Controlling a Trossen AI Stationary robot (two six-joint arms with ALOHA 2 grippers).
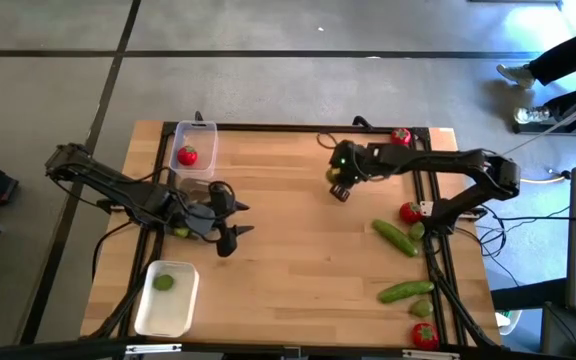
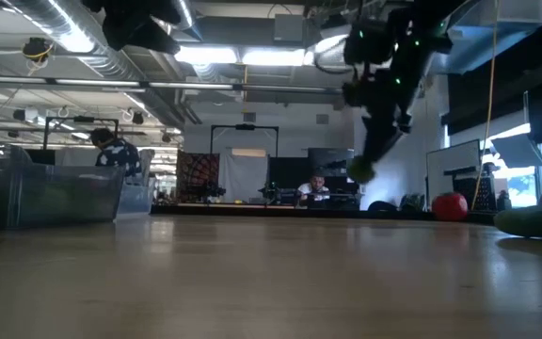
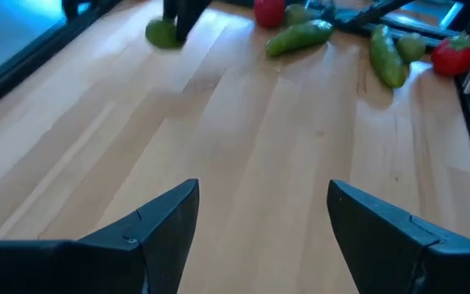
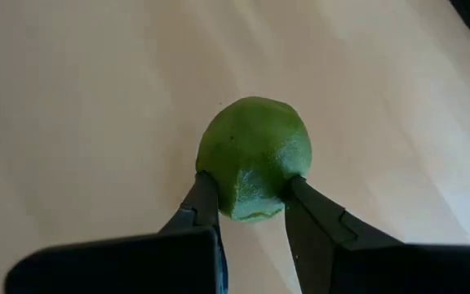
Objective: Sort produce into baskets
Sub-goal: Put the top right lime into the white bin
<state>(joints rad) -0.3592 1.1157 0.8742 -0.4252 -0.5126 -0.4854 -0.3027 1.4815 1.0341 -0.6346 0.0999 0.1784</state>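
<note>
Above mid-table, right gripper [image 1: 339, 187] clamps a lime [image 4: 254, 158], lifted off the wood; white basket [image 1: 166, 299] with its lime lies far across at left-front, nearer left gripper [image 1: 230, 222], spread, empty.

On the tabletop [image 1: 298, 250], one basket [image 1: 194, 147] with a tomato [image 1: 187, 155] inside is placed at the far left, and another basket [image 1: 166, 298] with a lime [image 1: 163, 282] at the near left. Cucumbers [image 1: 395, 237] and tomatoes [image 1: 410, 211] are spread along the right side. A lime [image 4: 254, 158] is held above the middle by the right gripper [image 1: 340, 186].
</note>
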